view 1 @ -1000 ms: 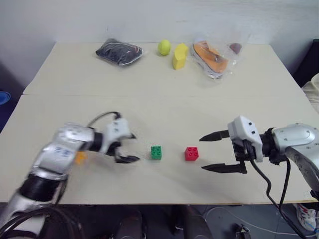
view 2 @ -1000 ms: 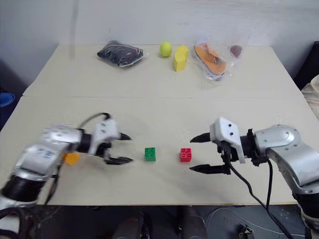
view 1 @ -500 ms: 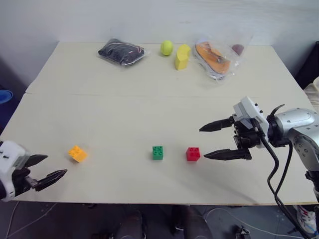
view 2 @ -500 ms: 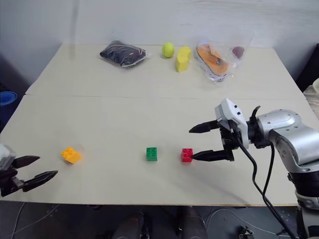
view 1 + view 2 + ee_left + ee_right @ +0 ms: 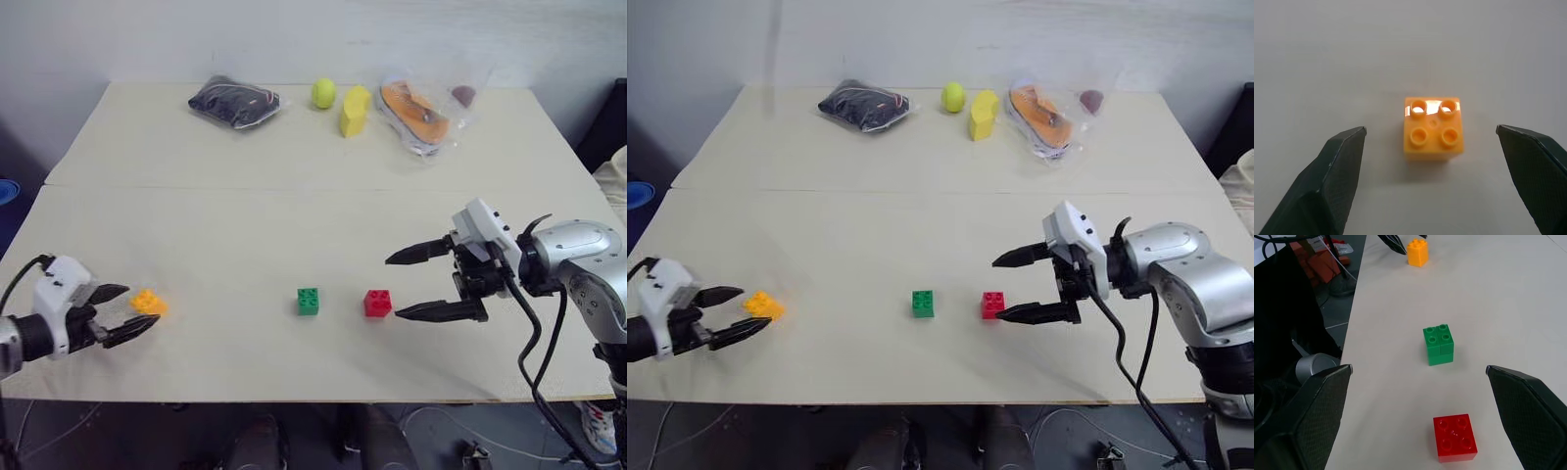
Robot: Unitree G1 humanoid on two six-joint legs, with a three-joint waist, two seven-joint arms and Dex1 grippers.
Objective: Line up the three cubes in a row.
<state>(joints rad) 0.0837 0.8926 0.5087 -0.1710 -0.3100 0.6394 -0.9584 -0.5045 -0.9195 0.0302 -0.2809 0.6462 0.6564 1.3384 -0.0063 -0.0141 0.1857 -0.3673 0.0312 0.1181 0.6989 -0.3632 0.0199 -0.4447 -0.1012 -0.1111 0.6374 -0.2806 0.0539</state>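
- Three studded cubes lie on the near half of the pale table (image 5: 294, 157), one of each colour, each showing four studs on top.
- The green cube (image 5: 308, 301) sits near the middle of the front strip, and the red cube (image 5: 377, 303) is just beside it on the robot's right, with a small gap between the two.
- The orange-yellow cube (image 5: 148, 303) lies well apart from that pair, far over on the robot's left, close to the table's left edge and turned a little askew to the other two.
- All three rest at about the same depth from the front edge, so green and red are paired while orange-yellow is the outlier.
- The left gripper (image 5: 120, 312) has its two black fingers spread wide and empty; the orange-yellow cube sits just ahead of the tips, between their lines, untouched.
- The right gripper (image 5: 407, 285) is likewise wide open and holds nothing, its fingers pointing toward the robot's left, with the red cube just beyond the lower tip.
- Along the far edge lie one dark bundle (image 5: 234, 101), one yellow-green ball (image 5: 323, 93), one yellow curved block (image 5: 353, 111) and one clear bag with an orange item (image 5: 416, 113).
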